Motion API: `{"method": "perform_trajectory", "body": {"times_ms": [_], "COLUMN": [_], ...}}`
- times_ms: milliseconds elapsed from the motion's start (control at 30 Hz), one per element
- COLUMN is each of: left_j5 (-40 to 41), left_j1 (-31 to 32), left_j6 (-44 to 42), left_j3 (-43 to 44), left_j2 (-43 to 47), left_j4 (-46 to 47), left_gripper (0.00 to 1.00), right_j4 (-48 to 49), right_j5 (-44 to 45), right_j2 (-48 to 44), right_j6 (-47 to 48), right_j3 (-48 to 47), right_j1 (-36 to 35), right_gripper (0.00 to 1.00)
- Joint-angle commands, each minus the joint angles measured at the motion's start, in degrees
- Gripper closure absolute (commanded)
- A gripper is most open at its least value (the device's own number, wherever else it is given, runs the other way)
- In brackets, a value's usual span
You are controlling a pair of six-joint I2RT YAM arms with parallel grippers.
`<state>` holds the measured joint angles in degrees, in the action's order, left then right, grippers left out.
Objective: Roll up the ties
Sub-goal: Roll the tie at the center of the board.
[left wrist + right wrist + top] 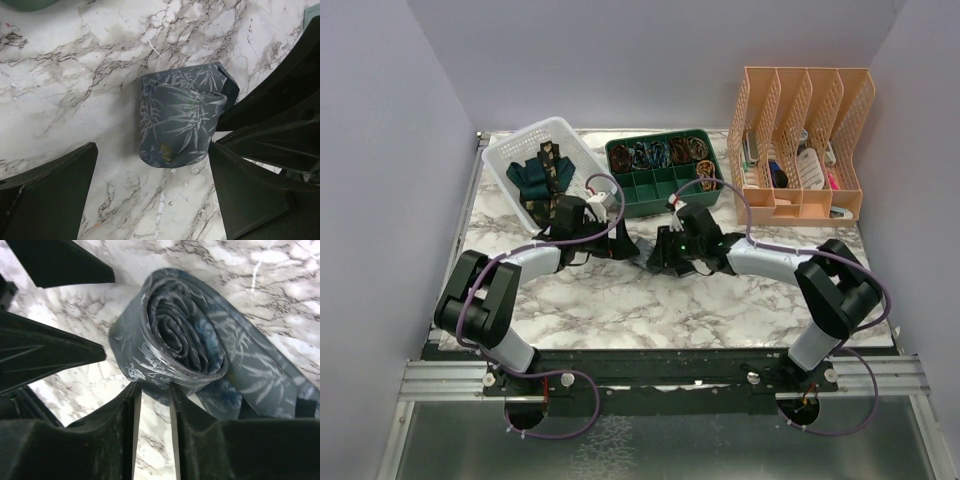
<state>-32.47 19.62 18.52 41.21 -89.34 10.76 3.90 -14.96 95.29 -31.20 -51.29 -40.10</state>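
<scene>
Black plastic fingers of the right gripper (pixel 152 390), at the bottom of the right wrist view, stand nearly together with only a slit of marble showing between them. Their tips meet the outer wrap of the rolled blue-grey patterned tie (pixel 175 335); whether they nip the cloth cannot be told. The roll stands on end on the marble tabletop (pixel 75 75), its loose tail trailing toward the lower right. The left gripper (pixel 152 147) is spread wide, one finger to each side of the roll. At the upper left of the overhead view, a white basket (pixel 520 137) holds a teal tie (pixel 530 178) and a dark gold-patterned tie (pixel 552 160). To its right stand a green compartment tray (pixel 660 137) and a peach file organiser (pixel 800 130).
</scene>
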Motion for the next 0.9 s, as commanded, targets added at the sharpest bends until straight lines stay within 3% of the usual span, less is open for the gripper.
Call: {"method": "perform_trajectory", "body": {"times_ms": [0, 167, 867], "left_j5": [-4.39, -5.11, -13.15], "left_j1": [-0.28, -0.28, -0.19], "left_j6": [-1.54, -1.45, -3.83], "left_j3": [-0.25, -0.02, 7.71], "left_j2": [-1.9, -2.5, -10.89], "left_j4": [2.35, 3.07, 4.34], "left_gripper": [0.07, 0.07, 0.1], "right_j4": [-3.22, -2.05, -3.63], "right_j5": [5.02, 3.03, 1.55], "right_j2": [1.25, 0.87, 4.68], "right_j6": [3.49, 6.41, 6.74], "right_j3": [-0.69, -0.18, -3.08], "right_j1": [0.92, 2.44, 5.18], "right_gripper": [0.63, 0.59, 0.58]}}
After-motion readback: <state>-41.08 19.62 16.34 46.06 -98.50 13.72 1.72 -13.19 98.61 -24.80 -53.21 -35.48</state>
